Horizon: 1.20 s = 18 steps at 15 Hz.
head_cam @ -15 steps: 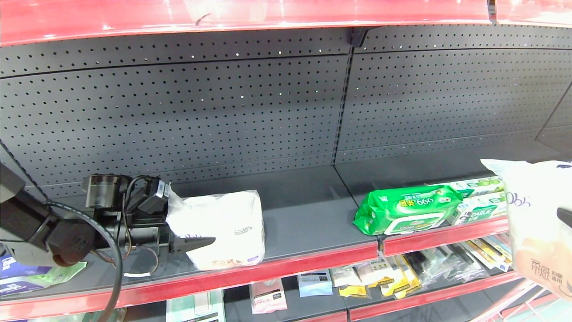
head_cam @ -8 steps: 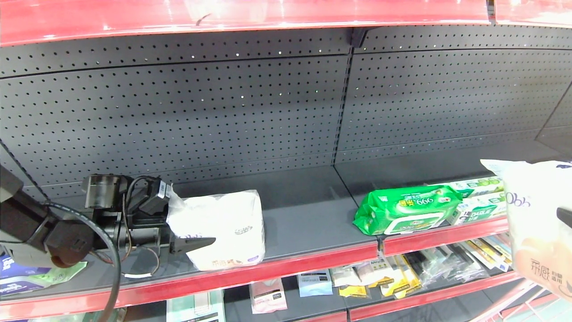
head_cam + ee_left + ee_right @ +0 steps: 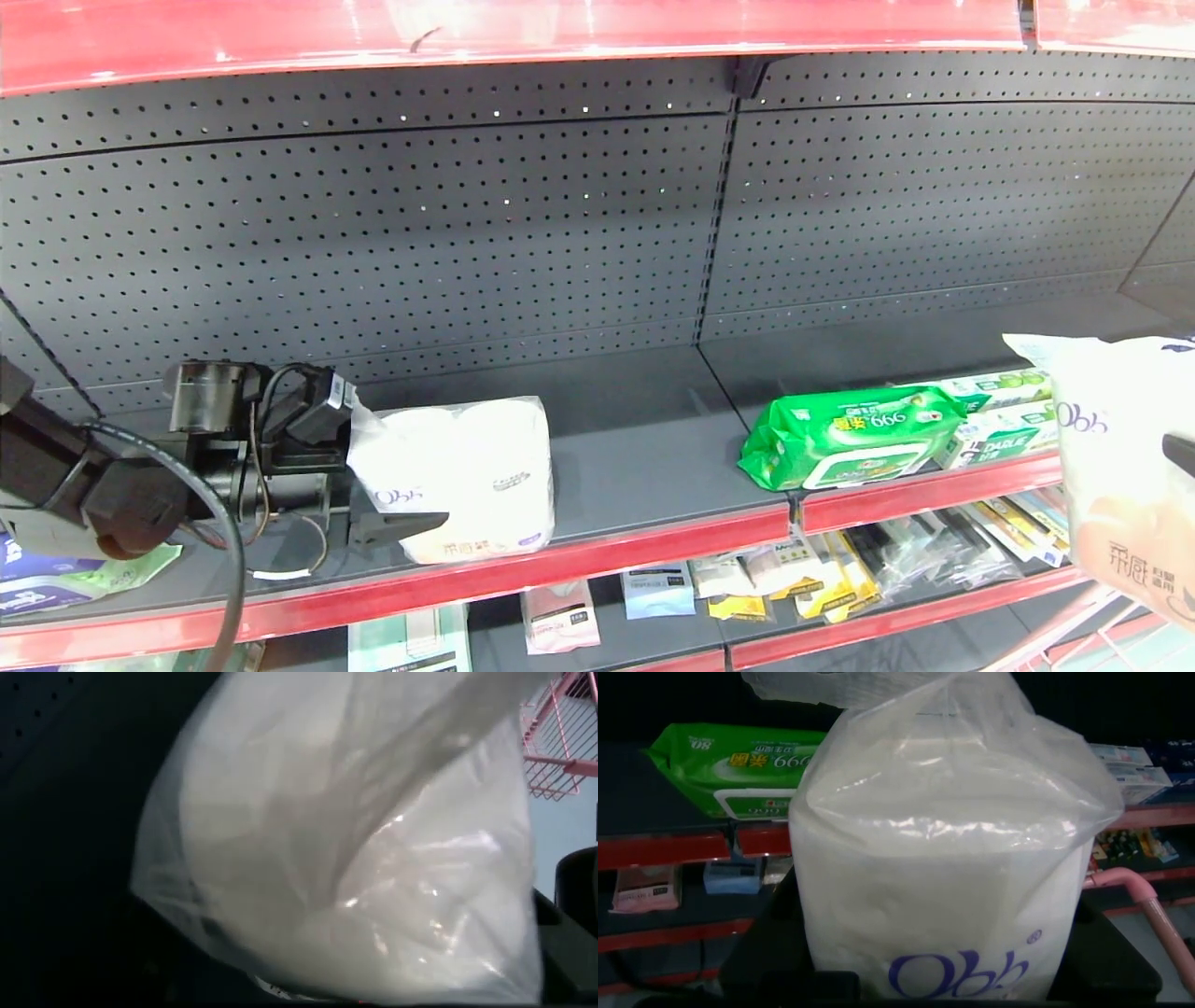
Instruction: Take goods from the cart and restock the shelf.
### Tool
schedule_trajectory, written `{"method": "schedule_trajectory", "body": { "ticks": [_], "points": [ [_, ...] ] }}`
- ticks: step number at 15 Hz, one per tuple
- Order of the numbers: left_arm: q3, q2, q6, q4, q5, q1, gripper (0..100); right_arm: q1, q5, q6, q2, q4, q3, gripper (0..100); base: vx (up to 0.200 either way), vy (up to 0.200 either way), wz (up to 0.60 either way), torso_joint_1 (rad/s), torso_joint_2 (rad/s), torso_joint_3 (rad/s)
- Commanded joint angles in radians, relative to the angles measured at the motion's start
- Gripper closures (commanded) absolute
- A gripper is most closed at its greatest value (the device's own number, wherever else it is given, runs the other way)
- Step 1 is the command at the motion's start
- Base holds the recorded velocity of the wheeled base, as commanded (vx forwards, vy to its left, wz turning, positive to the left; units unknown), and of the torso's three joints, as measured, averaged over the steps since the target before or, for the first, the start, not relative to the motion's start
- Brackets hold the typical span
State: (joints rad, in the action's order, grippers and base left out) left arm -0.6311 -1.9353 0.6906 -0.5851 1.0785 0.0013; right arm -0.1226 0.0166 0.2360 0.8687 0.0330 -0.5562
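A white tissue roll pack [image 3: 467,476] stands on the grey shelf [image 3: 653,448], left of its middle. My left gripper [image 3: 378,467] is at the pack's left side, open, with the lower finger [image 3: 401,525] spread down off the wrapper. In the left wrist view the pack [image 3: 355,859] sits right in front of the camera. A second white tissue pack [image 3: 1120,467] hangs at the far right, in front of the shelf, with my right gripper [image 3: 1178,453] shut on it. In the right wrist view this pack [image 3: 943,877] rises upright from between the fingers.
A green wipes pack [image 3: 850,434] and toothpaste boxes [image 3: 1004,415] lie on the shelf's right half. A blue-green packet [image 3: 56,574] lies at the far left. Small goods [image 3: 794,579] fill the lower shelf. A pink cart wire [image 3: 1158,924] is nearby. Bare shelf lies between the white pack and the wipes.
My left gripper's lower finger has dropped away from the pack, and the pack has settled more upright on the shelf. The right arm and its pack have not moved.
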Motion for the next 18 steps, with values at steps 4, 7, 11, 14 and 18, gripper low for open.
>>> {"method": "schedule_trajectory", "body": {
  "ticks": [4,7,11,14,18],
  "points": [
    [-0.007,0.196,-0.203,-0.007,0.011,-0.006,0,0.000,0.000,0.000,0.000,0.001,0.001,100,0.000,0.000,0.00,0.000,0.00,0.000],
    [-0.050,0.236,-0.260,-0.025,0.009,0.008,0,0.000,0.000,0.000,0.001,0.001,-0.001,100,0.000,0.000,0.00,0.000,0.00,0.000],
    [-0.065,0.234,-0.359,-0.148,-0.075,0.074,0,0.000,0.000,0.000,0.006,0.001,0.001,100,0.000,0.000,0.00,0.000,0.00,0.000],
    [-0.056,0.237,-0.634,-0.420,-0.384,0.063,0,0.000,0.000,0.000,0.006,0.001,0.001,100,0.000,0.000,0.00,0.000,0.00,0.000],
    [-0.035,0.294,-0.787,-0.483,-0.888,0.008,0,0.000,0.000,0.000,0.006,0.001,0.002,100,0.000,0.000,0.00,0.000,0.00,0.000]
  ]
}}
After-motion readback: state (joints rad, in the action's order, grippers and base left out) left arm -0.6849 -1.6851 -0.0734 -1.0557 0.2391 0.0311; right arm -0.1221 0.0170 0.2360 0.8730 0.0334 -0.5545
